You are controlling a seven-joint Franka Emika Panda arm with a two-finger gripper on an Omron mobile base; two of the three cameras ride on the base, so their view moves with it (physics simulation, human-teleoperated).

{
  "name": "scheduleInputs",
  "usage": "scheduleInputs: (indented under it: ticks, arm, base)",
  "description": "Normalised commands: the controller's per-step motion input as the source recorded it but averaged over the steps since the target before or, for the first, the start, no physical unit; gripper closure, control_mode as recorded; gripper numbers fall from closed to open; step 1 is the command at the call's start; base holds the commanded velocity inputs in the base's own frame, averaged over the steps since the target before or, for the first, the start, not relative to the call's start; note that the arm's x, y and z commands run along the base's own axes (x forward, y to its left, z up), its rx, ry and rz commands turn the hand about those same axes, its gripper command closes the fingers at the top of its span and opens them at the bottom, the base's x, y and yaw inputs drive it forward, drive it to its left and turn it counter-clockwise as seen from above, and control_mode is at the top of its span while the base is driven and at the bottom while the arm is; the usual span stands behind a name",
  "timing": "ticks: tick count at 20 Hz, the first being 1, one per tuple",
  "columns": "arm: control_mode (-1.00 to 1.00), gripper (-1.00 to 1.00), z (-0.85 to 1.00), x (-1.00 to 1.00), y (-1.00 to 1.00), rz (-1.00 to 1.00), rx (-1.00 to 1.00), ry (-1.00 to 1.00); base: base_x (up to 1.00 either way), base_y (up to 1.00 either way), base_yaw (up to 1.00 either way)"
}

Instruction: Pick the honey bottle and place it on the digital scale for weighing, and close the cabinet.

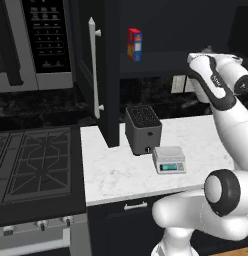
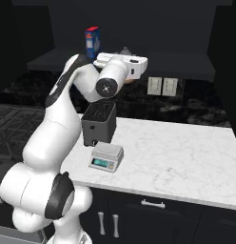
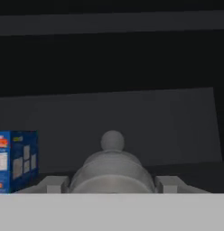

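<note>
Jaws half-spread, gripping honey bottle (image 3: 112,171).

A dark boxy toaster (image 1: 143,129) is seen upright on the white marbled counter (image 1: 201,145), near its rear left part, with its slots facing up. A red, blue and yellow box (image 1: 135,44) is set upright on a dark shelf above the counter, and the box's blue face is also seen at the left edge of the hand view. A microwave with a keypad (image 1: 45,35) is mounted above a black gas stove (image 1: 33,160) to the left of the counter, and two pale wall outlets (image 2: 162,86) are fixed on the dark backsplash.
</note>
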Motion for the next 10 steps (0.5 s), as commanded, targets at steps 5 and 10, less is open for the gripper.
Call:
scheduleInputs:
  ticks: [5, 10]
  arm:
    - [-1.00, 1.00, 0.06, -1.00, -0.01, 0.21, 0.00, 0.35]
    - [-1.00, 1.00, -0.20, -0.66, -0.01, 0.31, 0.05, 0.31]
  base:
    - [0.00, 0.00, 0.00]
    - [0.00, 0.00, 0.00]
